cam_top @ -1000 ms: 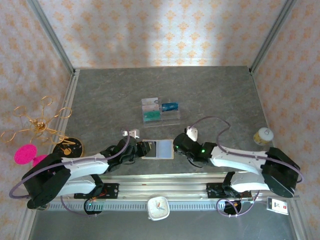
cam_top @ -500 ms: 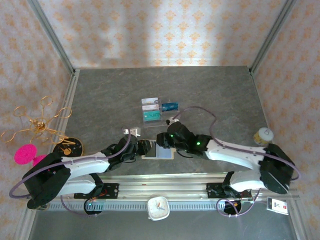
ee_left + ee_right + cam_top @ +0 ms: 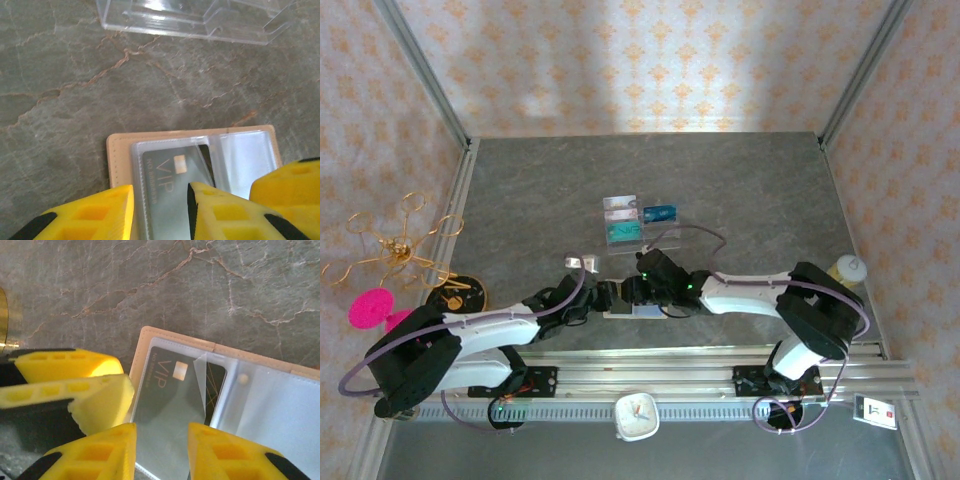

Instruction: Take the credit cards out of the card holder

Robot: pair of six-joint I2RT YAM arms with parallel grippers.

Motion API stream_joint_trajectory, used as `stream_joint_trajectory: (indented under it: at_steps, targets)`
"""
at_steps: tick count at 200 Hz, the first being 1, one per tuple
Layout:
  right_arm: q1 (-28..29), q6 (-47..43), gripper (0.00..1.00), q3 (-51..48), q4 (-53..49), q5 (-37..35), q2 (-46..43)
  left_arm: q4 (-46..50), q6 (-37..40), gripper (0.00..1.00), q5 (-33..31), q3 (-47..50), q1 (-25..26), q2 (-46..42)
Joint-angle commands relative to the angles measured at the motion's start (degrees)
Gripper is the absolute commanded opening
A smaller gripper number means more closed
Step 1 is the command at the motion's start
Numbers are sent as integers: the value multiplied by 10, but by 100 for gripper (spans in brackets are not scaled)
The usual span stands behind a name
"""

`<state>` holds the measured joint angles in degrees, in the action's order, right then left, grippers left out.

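The beige card holder [image 3: 117,155] lies open near the table's front edge, clear sleeves up. A dark credit card marked VIP [image 3: 165,175] sits inside its left sleeve [image 3: 170,385]. My left gripper [image 3: 160,200] hovers open over the holder's left end [image 3: 608,297], one yellow finger on each side of the card. My right gripper [image 3: 161,440] reaches in from the right [image 3: 638,292]. It is open too, straddling the same sleeve just beside the left fingers [image 3: 75,385]. Neither holds anything. Four more cards [image 3: 623,232] stand in the clear acrylic tray [image 3: 672,233] behind.
A gold wire stand [image 3: 395,250] and a pink disc [image 3: 368,308] sit off the table's left edge. A pale cup [image 3: 847,270] stands at the right edge. A white clock [image 3: 637,415] lies in front of the arm bases.
My right arm has swung left from beside the holder to over it, jaws narrowing. The left gripper stayed at the holder's left end and its jaws widened slightly.
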<state>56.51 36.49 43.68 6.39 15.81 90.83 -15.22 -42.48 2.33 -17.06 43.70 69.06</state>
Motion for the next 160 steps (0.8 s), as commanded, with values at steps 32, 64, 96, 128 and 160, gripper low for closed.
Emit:
stream_joint_trajectory:
  at_steps: [32,64,96,128,160]
  targets:
    - [-19,9,32,28,24,-6,38,-28,-18,33,10,24,-7,13]
    - [-20,4,32,41,27,0,58,-36,-23,33,18,25,-6,17]
    - [-19,10,31,42,24,-5,71,-41,-27,33,21,27,-7,22]
    - [-19,17,31,39,22,-11,85,-49,-30,32,24,31,-6,26]
    - [-19,33,30,35,-1,-24,95,-56,-38,32,30,36,-7,31]
